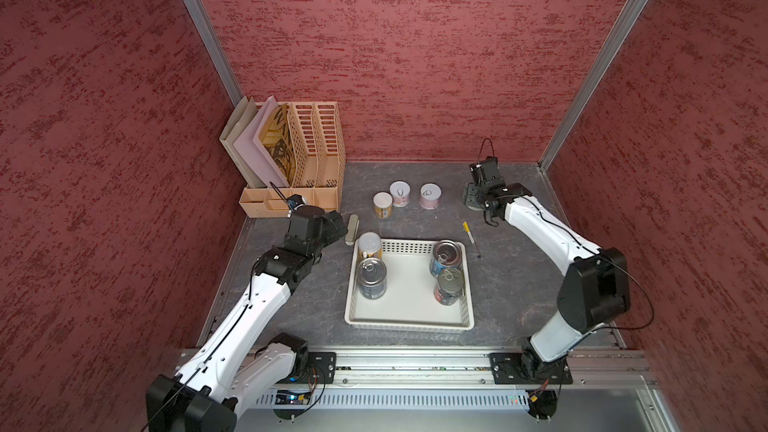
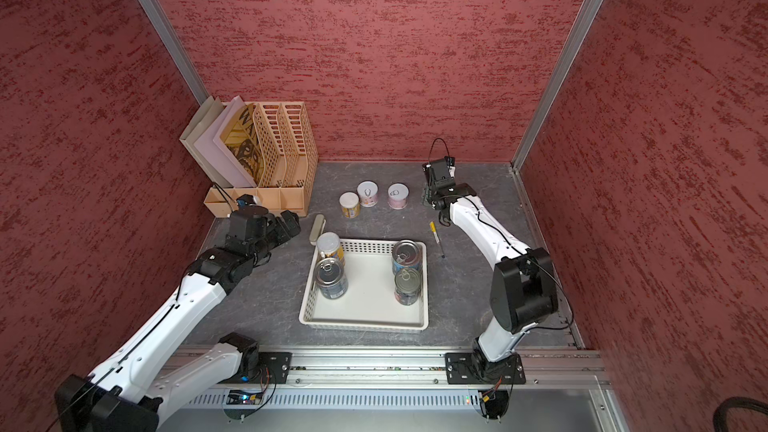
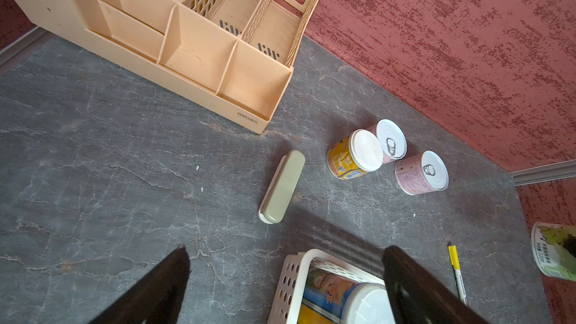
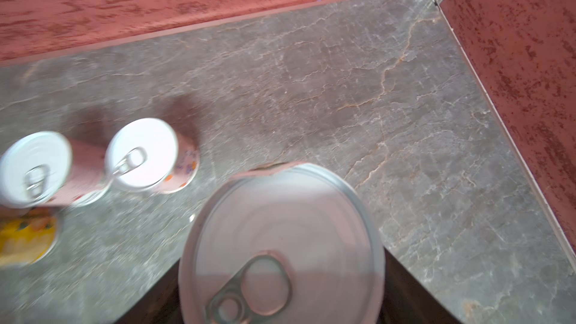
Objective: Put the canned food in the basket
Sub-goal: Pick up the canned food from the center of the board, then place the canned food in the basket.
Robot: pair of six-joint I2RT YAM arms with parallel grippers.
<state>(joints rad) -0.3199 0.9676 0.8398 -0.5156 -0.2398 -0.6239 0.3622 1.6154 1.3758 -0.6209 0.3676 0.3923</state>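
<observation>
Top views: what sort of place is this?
Likely a robot test booth staged as an office desk: red walls enclose a tabletop holding a file rack, two arms mounted on a rail.

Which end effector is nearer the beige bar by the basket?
Left. The left end effector is just beside the beige bar, jaws open. The right end effector is far off across the table, closed on a can.

Basket on the bench, part filled.
It holds four upright cans, two along each side; three white-lidded cans cluster behind it. A pen lies right of it, a beige bar at its far-left corner, beside the left gripper.
</observation>
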